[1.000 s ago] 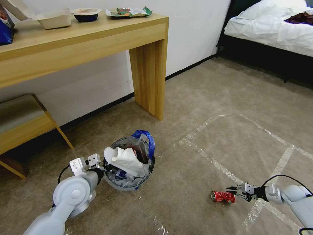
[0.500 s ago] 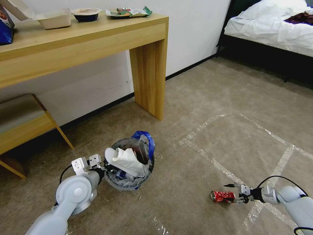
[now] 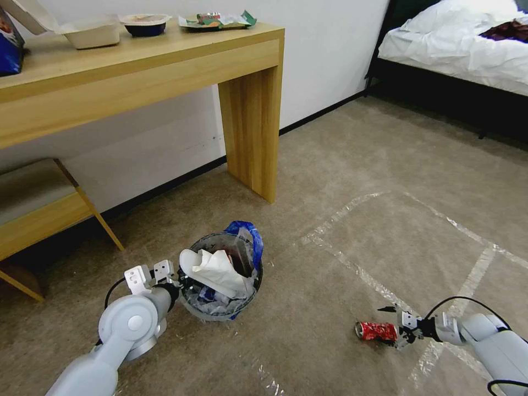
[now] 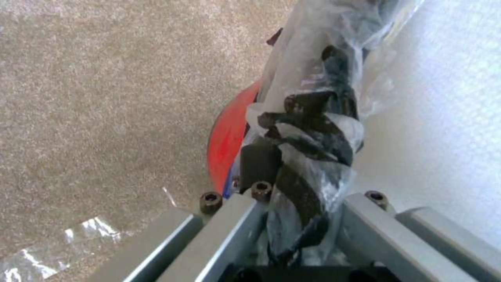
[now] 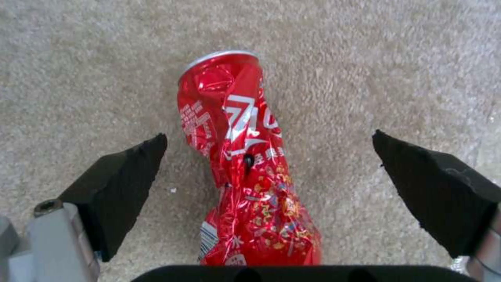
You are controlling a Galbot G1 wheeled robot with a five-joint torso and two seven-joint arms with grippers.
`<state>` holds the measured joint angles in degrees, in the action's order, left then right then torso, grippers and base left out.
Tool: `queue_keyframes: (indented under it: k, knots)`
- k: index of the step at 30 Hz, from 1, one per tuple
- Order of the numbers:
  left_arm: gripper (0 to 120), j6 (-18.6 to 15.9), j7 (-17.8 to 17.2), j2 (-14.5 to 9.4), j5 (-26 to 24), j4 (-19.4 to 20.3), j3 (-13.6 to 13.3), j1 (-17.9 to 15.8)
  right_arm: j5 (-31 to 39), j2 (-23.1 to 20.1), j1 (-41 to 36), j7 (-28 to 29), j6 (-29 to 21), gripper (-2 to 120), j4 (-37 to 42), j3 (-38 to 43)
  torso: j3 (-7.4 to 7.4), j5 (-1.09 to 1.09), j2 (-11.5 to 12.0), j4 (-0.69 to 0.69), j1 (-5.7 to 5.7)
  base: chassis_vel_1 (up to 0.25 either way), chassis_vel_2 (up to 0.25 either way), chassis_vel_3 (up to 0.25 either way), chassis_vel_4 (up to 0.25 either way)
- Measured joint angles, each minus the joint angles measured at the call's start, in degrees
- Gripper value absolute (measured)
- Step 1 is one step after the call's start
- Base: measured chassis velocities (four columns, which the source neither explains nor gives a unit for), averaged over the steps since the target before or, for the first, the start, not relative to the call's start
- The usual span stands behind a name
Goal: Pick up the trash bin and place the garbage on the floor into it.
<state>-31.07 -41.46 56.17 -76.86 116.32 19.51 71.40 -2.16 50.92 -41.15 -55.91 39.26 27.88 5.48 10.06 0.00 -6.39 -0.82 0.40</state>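
Note:
The trash bin [image 3: 220, 297] is a small round pail lined with a printed clear bag with blue handles [image 3: 246, 230], and white garbage [image 3: 213, 269] is piled inside it. My left gripper [image 3: 179, 285] is shut on its rim; the left wrist view shows the bunched bag [image 4: 313, 129] clamped in that gripper [image 4: 292, 192]. A crushed red drink can [image 3: 377, 330] lies on the beige floor [image 3: 308, 330]. My right gripper [image 3: 397, 325] stands open at the can's right end, and the can [image 5: 240, 156] lies between its spread fingertips [image 5: 123, 180].
A wooden desk stands behind the bin, its leg [image 3: 250, 132] close by. A low bench [image 3: 38, 212] is at the left and a bed [image 3: 467, 47] at the far right. Pale tape lines [image 3: 357, 269] cross the carpet between bin and can.
My right gripper has opened wide and dropped lower, straddling the can's end. The left arm and the bin have shifted slightly to the right.

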Motion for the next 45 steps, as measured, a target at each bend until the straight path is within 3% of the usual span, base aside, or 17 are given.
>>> queue_keyframes:
  k: [45]
  knots:
    - [0,0.1,0.5,-0.1,1.3,1.1,0.1,2.2,3.1,4.6,2.3,-0.8,-2.5,100,-7.5,0.2,0.00,0.00,0.0,0.00,0.00,0.000,0.000,0.000,0.000]
